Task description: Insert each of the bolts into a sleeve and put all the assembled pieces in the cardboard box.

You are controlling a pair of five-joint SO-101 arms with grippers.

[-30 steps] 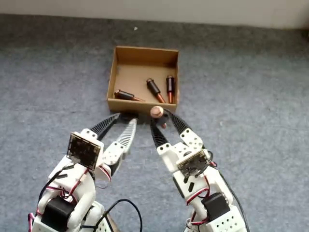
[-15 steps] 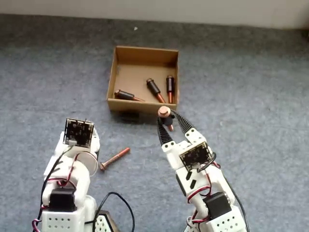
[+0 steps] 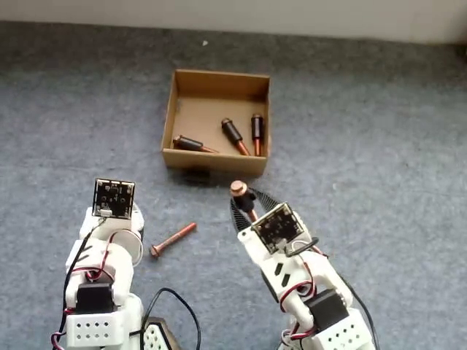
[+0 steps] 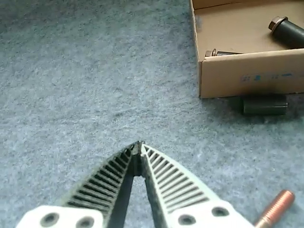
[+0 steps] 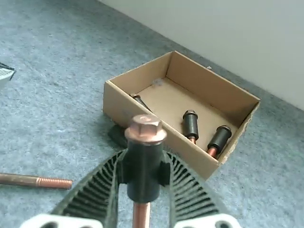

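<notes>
The open cardboard box (image 3: 169, 120) holds three bolts in sleeves (image 3: 235, 135). Just short of its front wall, my right gripper (image 3: 244, 205) is shut on a black sleeve with a copper bolt through it (image 5: 142, 166), bolt head (image 3: 238, 189) up. An empty black sleeve (image 3: 195, 175) lies on the carpet against the box front. A loose copper bolt (image 3: 173, 239) lies between the arms. My left gripper (image 4: 139, 146) is shut on nothing, over bare carpet, well back from the box (image 4: 247, 71) and the empty sleeve (image 4: 265, 105).
Grey carpet covers the whole work area, with a pale wall strip (image 3: 292, 14) behind the box. The left arm (image 3: 109, 233) stands folded back at the near left. Open carpet lies left and right of the box.
The left arm has pulled back from the box front and its gripper has shut, uncovering the loose bolt. The right gripper, still holding the assembled piece, has come lower.
</notes>
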